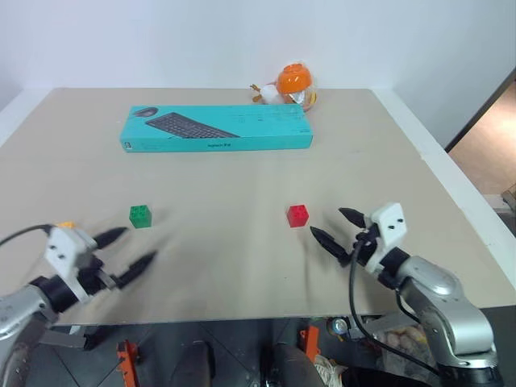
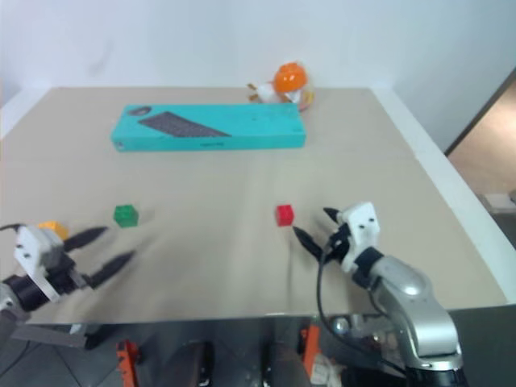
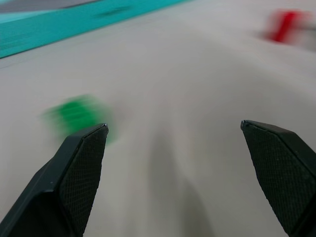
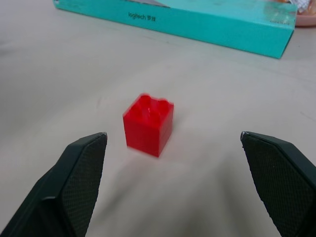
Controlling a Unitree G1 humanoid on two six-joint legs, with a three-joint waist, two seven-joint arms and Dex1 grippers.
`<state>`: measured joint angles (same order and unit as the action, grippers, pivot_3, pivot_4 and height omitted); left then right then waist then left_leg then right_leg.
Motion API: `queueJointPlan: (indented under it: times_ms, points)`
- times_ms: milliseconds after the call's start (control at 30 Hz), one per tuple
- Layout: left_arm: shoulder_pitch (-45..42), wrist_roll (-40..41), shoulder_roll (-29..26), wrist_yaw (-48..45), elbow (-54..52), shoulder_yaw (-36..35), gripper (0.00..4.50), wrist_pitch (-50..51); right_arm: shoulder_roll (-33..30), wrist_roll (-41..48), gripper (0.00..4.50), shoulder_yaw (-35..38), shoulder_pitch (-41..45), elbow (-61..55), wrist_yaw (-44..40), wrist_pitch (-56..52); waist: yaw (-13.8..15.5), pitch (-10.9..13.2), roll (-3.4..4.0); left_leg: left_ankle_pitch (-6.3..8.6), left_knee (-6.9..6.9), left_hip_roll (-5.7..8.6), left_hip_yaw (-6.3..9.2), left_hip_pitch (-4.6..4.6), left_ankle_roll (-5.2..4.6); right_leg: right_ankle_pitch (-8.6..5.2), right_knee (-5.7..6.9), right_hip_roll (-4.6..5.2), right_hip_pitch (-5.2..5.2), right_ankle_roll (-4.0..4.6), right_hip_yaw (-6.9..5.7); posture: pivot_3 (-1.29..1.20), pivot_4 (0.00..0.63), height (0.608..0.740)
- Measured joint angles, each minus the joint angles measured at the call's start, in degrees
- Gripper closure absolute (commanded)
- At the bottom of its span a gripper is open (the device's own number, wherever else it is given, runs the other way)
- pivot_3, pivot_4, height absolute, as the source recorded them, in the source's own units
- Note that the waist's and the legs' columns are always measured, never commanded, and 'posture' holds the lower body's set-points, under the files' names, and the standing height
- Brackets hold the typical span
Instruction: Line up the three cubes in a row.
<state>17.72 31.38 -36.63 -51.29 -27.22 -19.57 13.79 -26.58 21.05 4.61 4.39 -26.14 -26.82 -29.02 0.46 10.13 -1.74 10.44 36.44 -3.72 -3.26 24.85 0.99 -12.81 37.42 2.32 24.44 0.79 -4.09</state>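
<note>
Both grippers have their two black fingers spread wide, and nothing is held between them. Seen from the head camera, the left gripper (image 1: 129,248) sits at the lower left of the frame, above the near edge of a beige table (image 1: 242,169), its fingers pointing toward the middle of the frame. The right gripper (image 1: 339,230) sits at the lower right, its fingers pointing toward the centre.

A red cube (image 1: 297,215), a small studded toy brick, rests on the table just right of centre, a short way ahead of the right gripper's fingertips and not touching them. In the right wrist view the red cube (image 4: 148,125) stands upright ahead of the gap between the two fingers, with bare table around it.

A green cube (image 1: 140,216) rests at the left of the frame, level with the red one and well apart from it, near the left gripper but clear of its fingers. In the left wrist view it appears as a green blur just past one fingertip (image 3: 84,148).

A yellow-orange cube (image 2: 50,229) shows at the far left of the frame, partly hidden behind the left gripper's white body.

Toward the top of the frame lies a long teal keyboard box (image 1: 218,129), with a round orange toy (image 1: 292,83) just behind its right end.
</note>
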Motion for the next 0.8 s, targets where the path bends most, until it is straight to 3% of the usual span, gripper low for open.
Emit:
queueJointPlan:
  times_ms: [233, 500, 800]
  points:
    - [-4.5, -2.3, -3.1, -10.1, 2.7, 8.8, 0.05, -4.6, 8.4, -4.5, 0.00, -6.8, 6.1, -0.8, 10.0, -5.2, 0.0, 0.0, 0.06, -0.02, -0.02, -0.05, 0.06, 0.00, -0.03, 0.01, 0.00, -0.29, 0.01, 0.04, 0.03, 0.00, 0.150, 0.740]
    - [-14.4, -3.3, -2.9, -12.8, 8.2, 13.6, 0.05, -5.1, 11.7, -7.9, 0.00, -7.1, 7.4, 2.8, 14.8, -6.8, 0.0, 0.0, 0.02, -0.01, -0.01, 0.00, -0.26, 0.06, -0.04, 0.18, 0.00, -0.35, 0.10, -0.30, 0.36, 0.00, 0.150, 0.740]
    - [-16.1, -3.4, -1.4, -12.7, 8.5, 17.0, 0.05, -5.2, 14.0, -8.6, 0.00, -6.8, 7.4, 7.9, 15.8, -6.6, 0.0, 0.0, 0.02, -0.01, -0.02, -0.17, -0.45, 0.12, -0.05, 0.27, 0.02, -0.71, 0.32, -0.31, 0.65, 0.00, 0.150, 0.740]
